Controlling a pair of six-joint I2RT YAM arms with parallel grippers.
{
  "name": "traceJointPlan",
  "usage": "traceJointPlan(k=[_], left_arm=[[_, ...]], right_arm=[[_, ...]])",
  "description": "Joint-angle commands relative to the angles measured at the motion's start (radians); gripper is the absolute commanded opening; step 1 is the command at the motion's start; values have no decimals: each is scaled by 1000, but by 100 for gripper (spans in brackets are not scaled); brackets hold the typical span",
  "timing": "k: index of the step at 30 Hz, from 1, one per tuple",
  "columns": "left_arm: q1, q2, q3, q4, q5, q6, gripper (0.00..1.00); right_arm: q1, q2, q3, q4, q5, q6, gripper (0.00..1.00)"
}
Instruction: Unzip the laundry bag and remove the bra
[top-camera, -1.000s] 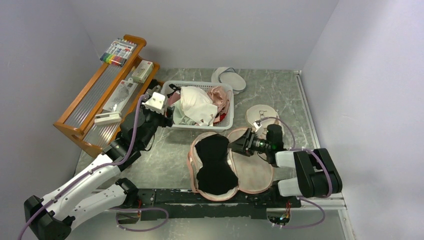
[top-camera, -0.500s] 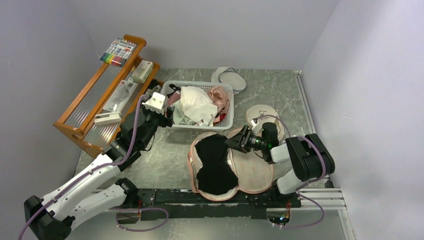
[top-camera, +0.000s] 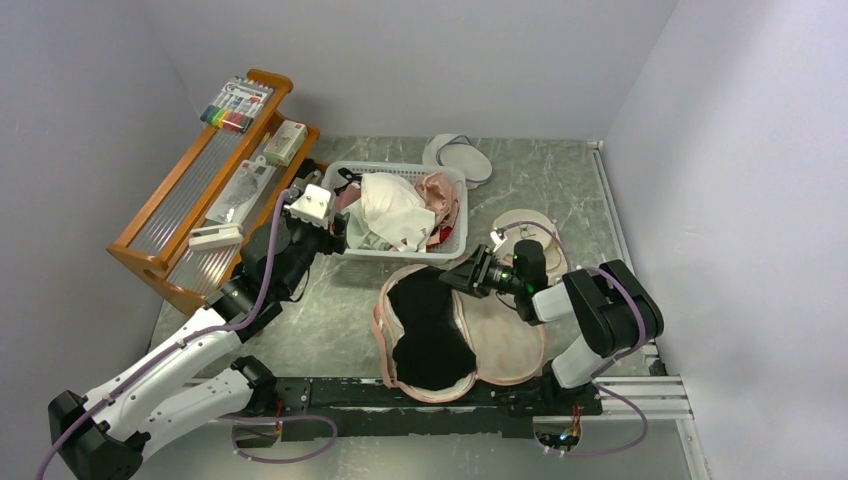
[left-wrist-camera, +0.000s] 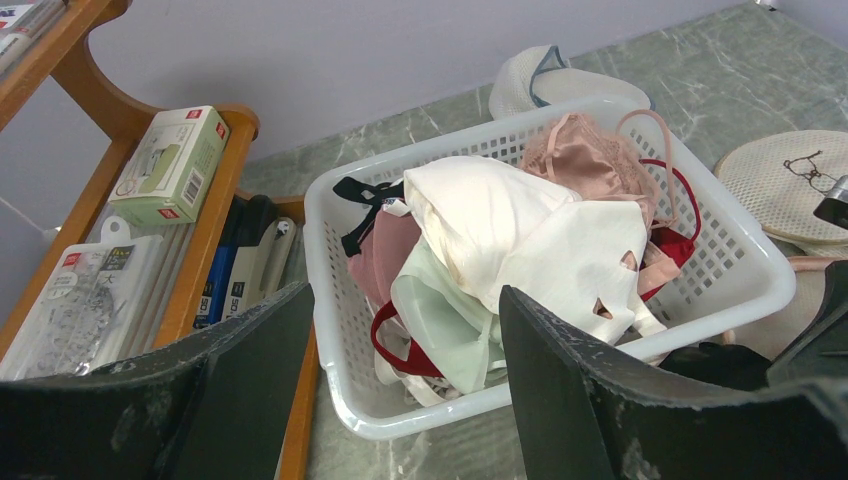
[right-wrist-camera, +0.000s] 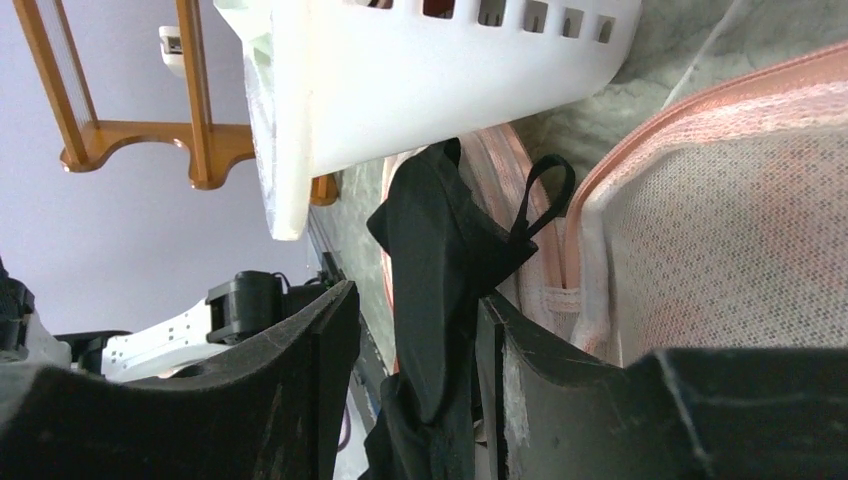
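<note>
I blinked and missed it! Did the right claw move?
Yes. The right claw slid left, closer to the white basket, and now reaches the top edge of the black bra.

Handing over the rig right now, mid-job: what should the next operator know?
Left tool: open, empty, hovering by the white basket.
Right tool: open, jaws astride the basket-side end of the bra, not yet clamped.
Laundry bag: unzipped, lying open on the table, with the bra in its left half.
Done: unzipping. Left: close on the bra and lift it out.
</note>
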Motion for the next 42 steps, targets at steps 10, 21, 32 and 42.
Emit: traceJointPlan(k=[10, 21, 32, 42], left_arm=[[8, 5, 38, 3, 11, 3, 79], [8, -2, 36, 4, 8, 7, 79], [8, -5, 43, -3, 0, 4, 79], [8, -34, 32, 8, -36, 12, 77]], right_arm=[[55, 143, -35, 327, -1, 150, 23], [55, -372, 27, -380, 72, -92, 0], [55, -708, 251, -835, 110, -198, 0], [62, -673, 499, -708, 223, -80, 0]])
